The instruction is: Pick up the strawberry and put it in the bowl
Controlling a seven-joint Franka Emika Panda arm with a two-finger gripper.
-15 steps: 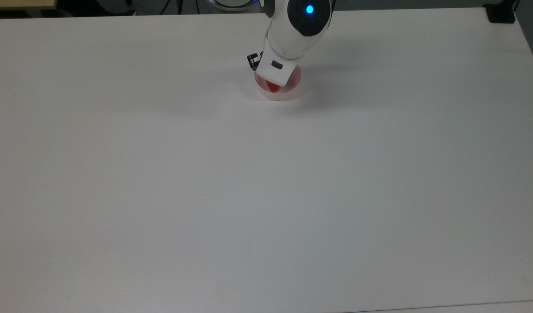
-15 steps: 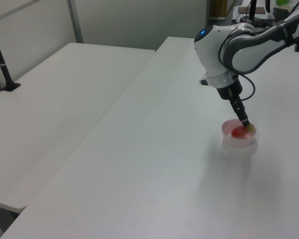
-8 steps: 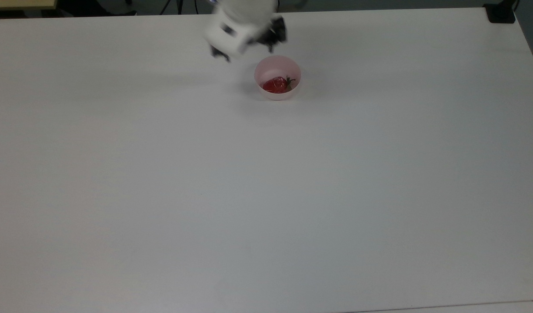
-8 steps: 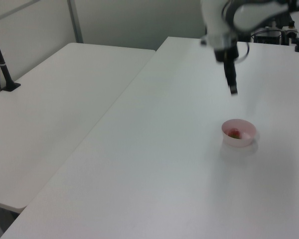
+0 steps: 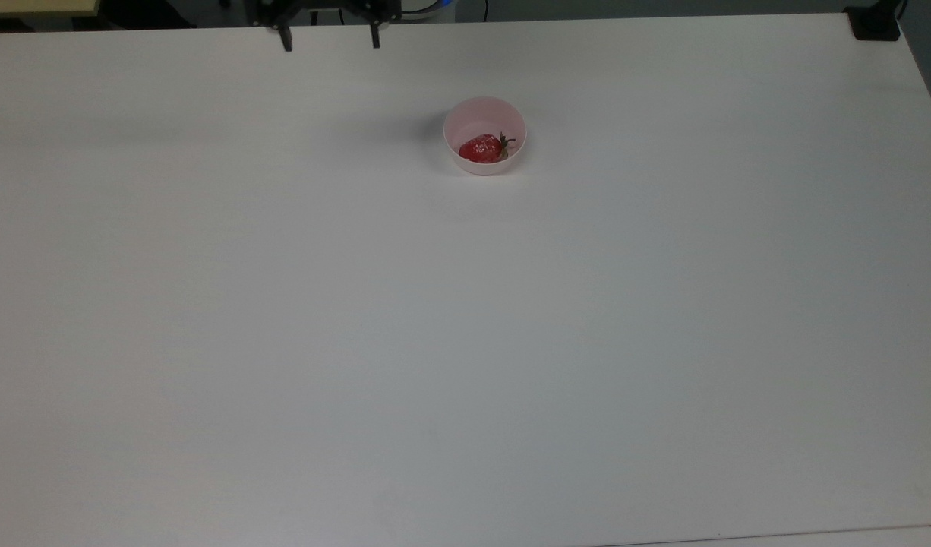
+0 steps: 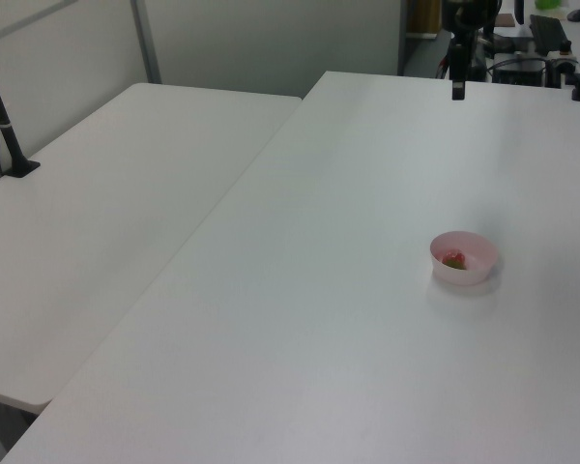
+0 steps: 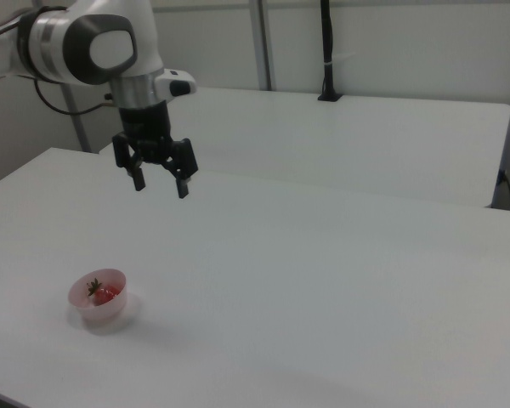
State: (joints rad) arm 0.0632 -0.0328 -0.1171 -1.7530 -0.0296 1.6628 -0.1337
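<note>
Claw [image 7: 160, 184] released, fingers spread wide and holding nothing, raised well above the white table [image 5: 465, 342], well apart from the pale pink bowl [image 5: 484, 162], strawberry [image 5: 479, 148] lying inside the bowl, apparently on its side.

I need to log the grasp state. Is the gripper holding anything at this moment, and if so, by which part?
Nothing is held. The gripper hangs open and empty above the table, away from the bowl. The strawberry lies inside the bowl.
</note>
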